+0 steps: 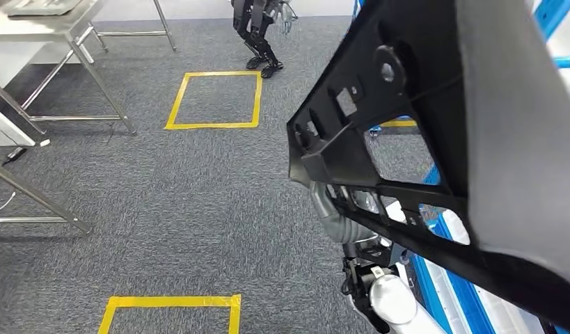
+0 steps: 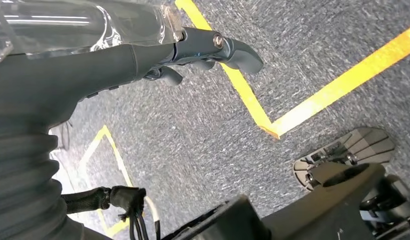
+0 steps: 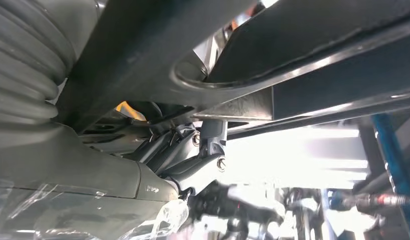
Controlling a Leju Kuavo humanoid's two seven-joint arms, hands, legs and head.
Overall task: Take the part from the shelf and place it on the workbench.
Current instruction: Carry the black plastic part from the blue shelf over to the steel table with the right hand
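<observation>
Now the part (image 1: pixel 435 104), a big black moulded panel full of cut-outs and ribs, is up high and close to the head camera, tilted across the right side of that view. Under its lower edge the right hand (image 1: pixel 334 209) is against the part; in the right wrist view the fingers (image 3: pixel 213 145) curl up around a flat bar of the part (image 3: pixel 293 55), gripping it from below. Matte plastic, hard edges, glossy where light catches the rim.

Left hand (image 2: pixel 213 47) hangs over the carpet (image 2: pixel 202 135), fingers loosely curled, thumb out, nothing in them.

Room to move: grey, rough carpet (image 1: pixel 198 188) stretches wide to the left and ahead. A yellow tape square (image 1: pixel 214 99) lies ahead, another tape outline (image 1: pixel 172 306) near the bottom edge. Steel table legs (image 1: pixel 94 83) angle in at the far left, well apart from the part. Tight on the right: blue shelf frame (image 1: pixel 435 278) sits just beside the panel's lower edge. Ahead, beyond the tape square, another robot's dark legs (image 1: pixel 257 35) stand on the carpet.
</observation>
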